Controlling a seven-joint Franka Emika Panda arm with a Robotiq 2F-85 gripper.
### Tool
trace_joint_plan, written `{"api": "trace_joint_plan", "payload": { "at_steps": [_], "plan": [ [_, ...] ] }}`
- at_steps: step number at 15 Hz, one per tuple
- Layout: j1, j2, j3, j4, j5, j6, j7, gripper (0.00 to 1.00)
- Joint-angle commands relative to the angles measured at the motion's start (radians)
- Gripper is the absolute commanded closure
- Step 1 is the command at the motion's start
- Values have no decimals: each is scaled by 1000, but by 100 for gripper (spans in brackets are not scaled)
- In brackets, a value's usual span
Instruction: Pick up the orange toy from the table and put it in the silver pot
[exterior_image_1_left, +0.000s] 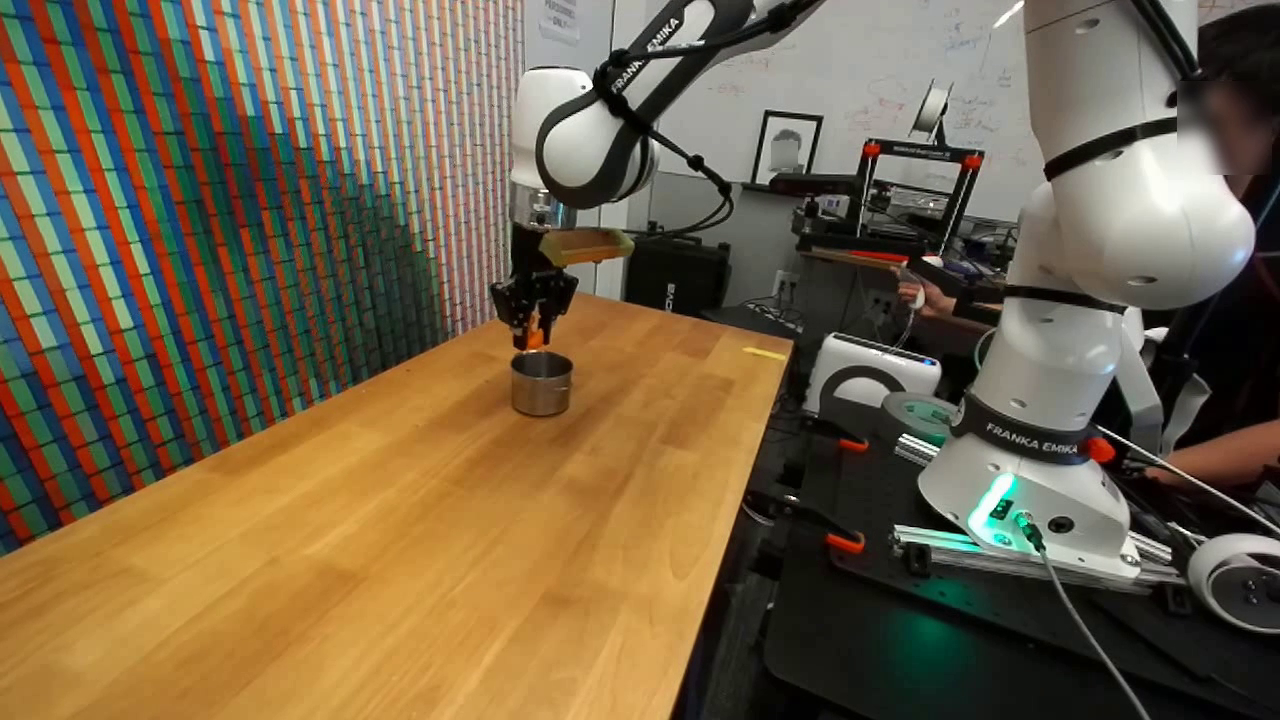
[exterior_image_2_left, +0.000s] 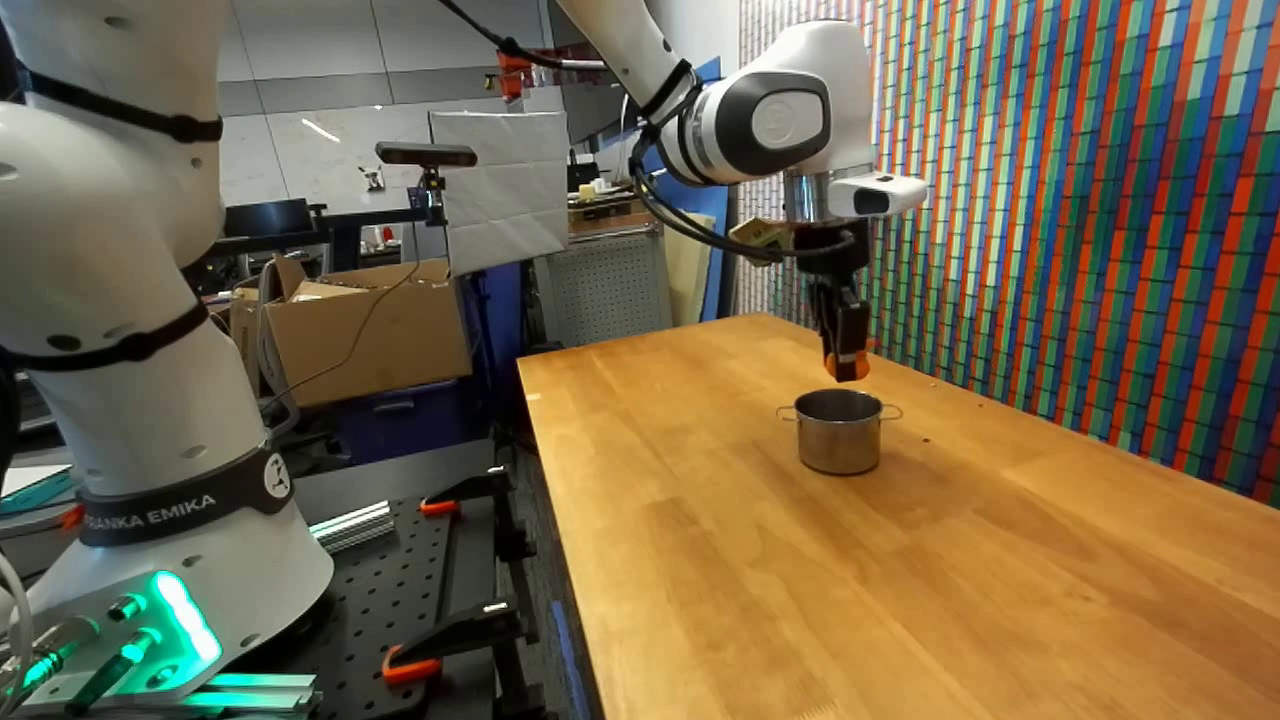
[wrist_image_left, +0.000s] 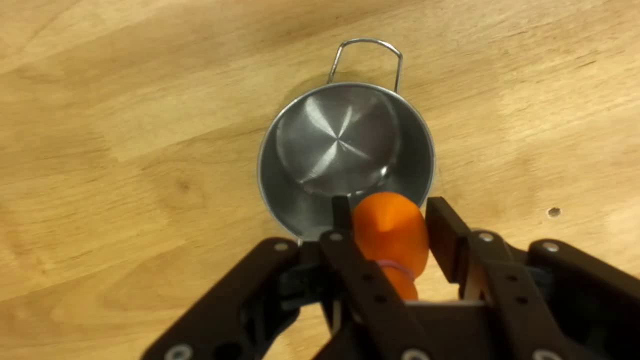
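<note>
The orange toy (wrist_image_left: 392, 227) is rounded with a thin pink band near its narrower end. My gripper (wrist_image_left: 387, 212) is shut on it, with a finger on each side. In both exterior views the gripper (exterior_image_1_left: 534, 333) (exterior_image_2_left: 848, 362) points down and holds the toy (exterior_image_1_left: 536, 339) (exterior_image_2_left: 863, 364) just above the silver pot (exterior_image_1_left: 541, 390) (exterior_image_2_left: 839, 442). In the wrist view the pot (wrist_image_left: 340, 140) is empty inside, and the toy and fingers cover part of its lower right rim. The pot stands upright on the wooden table (exterior_image_1_left: 450, 520) (exterior_image_2_left: 800, 590).
The pot has thin wire handles, one (wrist_image_left: 367, 41) at the top in the wrist view. A multicoloured wall (exterior_image_1_left: 250, 200) runs along one long side of the table. The black bench (exterior_image_1_left: 860, 620) with the arm's base (exterior_image_1_left: 1040, 500) stands along the opposite side.
</note>
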Motion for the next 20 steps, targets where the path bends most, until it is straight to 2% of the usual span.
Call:
{"api": "trace_joint_plan", "payload": {
  "at_steps": [1,2,5,6,14,20],
  "plan": [
    [14,9,-33,-2,-31,29,25,33],
    [15,12,-40,2,-38,26,30,27],
    [12,11,-50,22,-43,9,31,3],
    [10,9,-51,35,-39,-1,28,0],
    [-10,-6,-52,153,-49,-88,-12,0],
    [-40,-31,-41,216,-30,-215,-56,0]
  ]
}}
